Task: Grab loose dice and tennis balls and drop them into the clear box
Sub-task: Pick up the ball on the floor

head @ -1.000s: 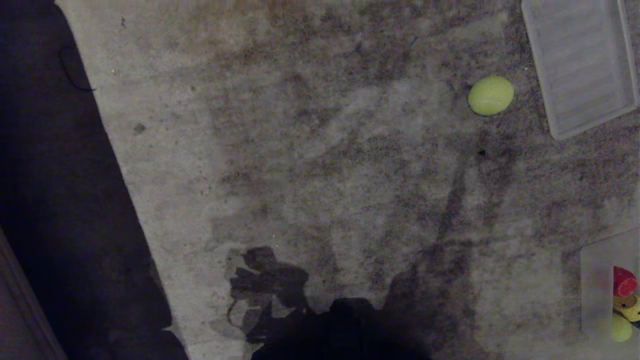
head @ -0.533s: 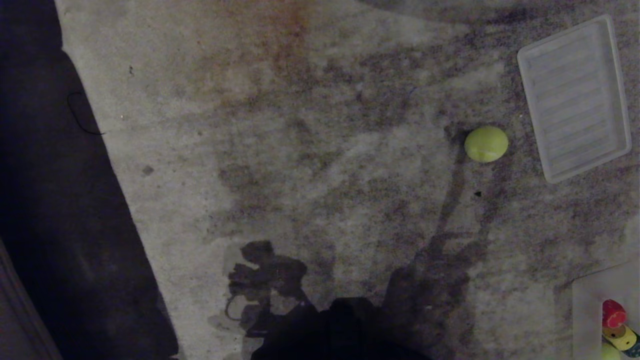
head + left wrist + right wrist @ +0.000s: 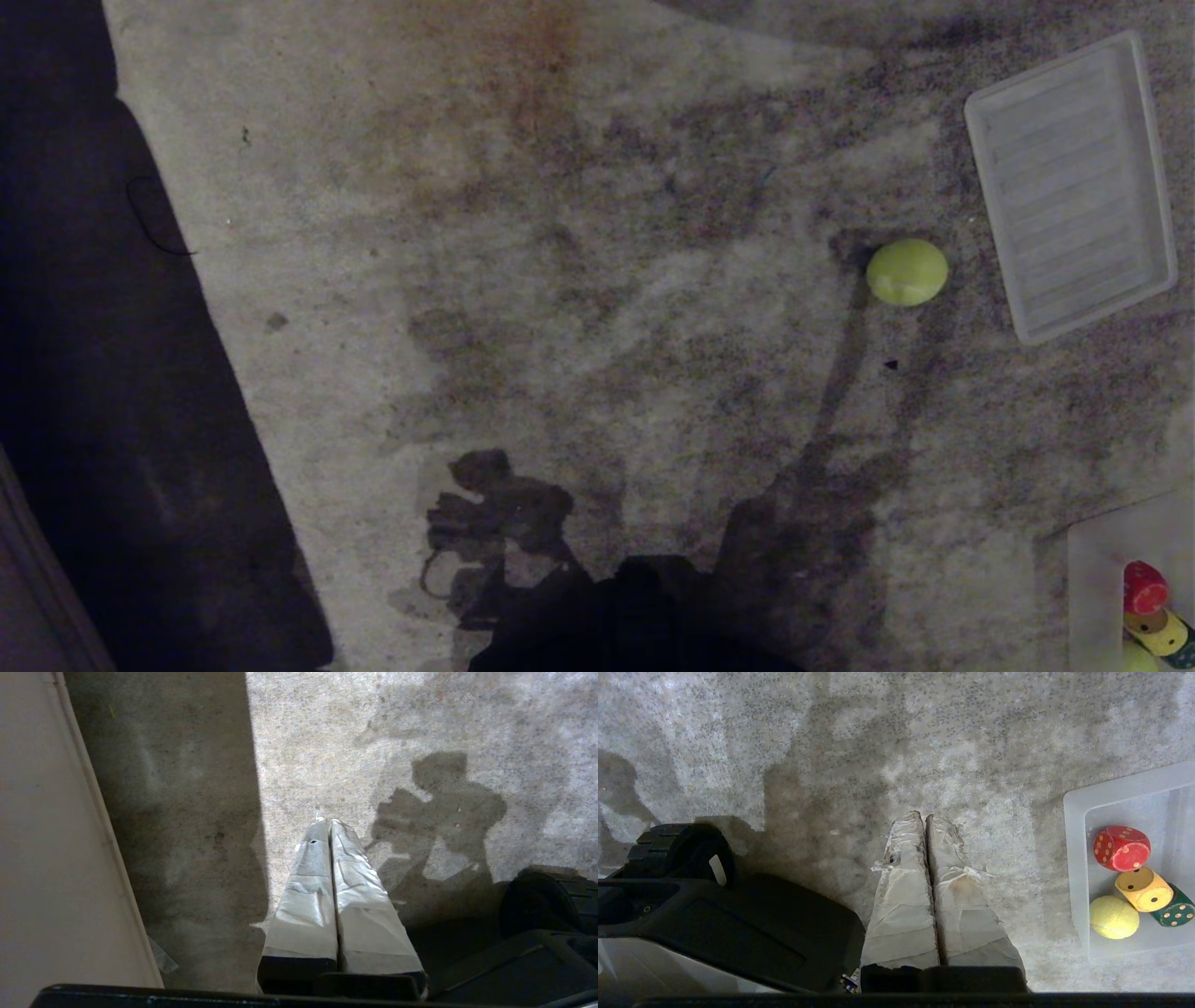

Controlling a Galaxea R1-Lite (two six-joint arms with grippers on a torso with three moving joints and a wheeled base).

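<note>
One tennis ball (image 3: 906,272) lies loose on the carpet at the right of the head view, beside the ribbed lid. The clear box (image 3: 1094,579) sits at the lower right corner; in the right wrist view the clear box (image 3: 1074,868) holds a red die (image 3: 1121,848), a yellow die (image 3: 1142,889), a dark green die (image 3: 1174,911) and a tennis ball (image 3: 1114,917). My right gripper (image 3: 924,816) is shut and empty above the carpet, beside the box. My left gripper (image 3: 328,821) is shut and empty too, over bare carpet. Neither arm shows in the head view.
A flat ribbed translucent lid (image 3: 1070,182) lies on the carpet at the far right. A dark shadowed strip (image 3: 112,392) runs down the left side, with a pale wall base (image 3: 51,849) beyond it. The robot's black base (image 3: 714,924) and wheel (image 3: 546,896) sit close below the grippers.
The whole head view has shifted: ball and lid now sit lower in the picture and the box lower at the corner, so the camera moved. Both arms stayed still.
</note>
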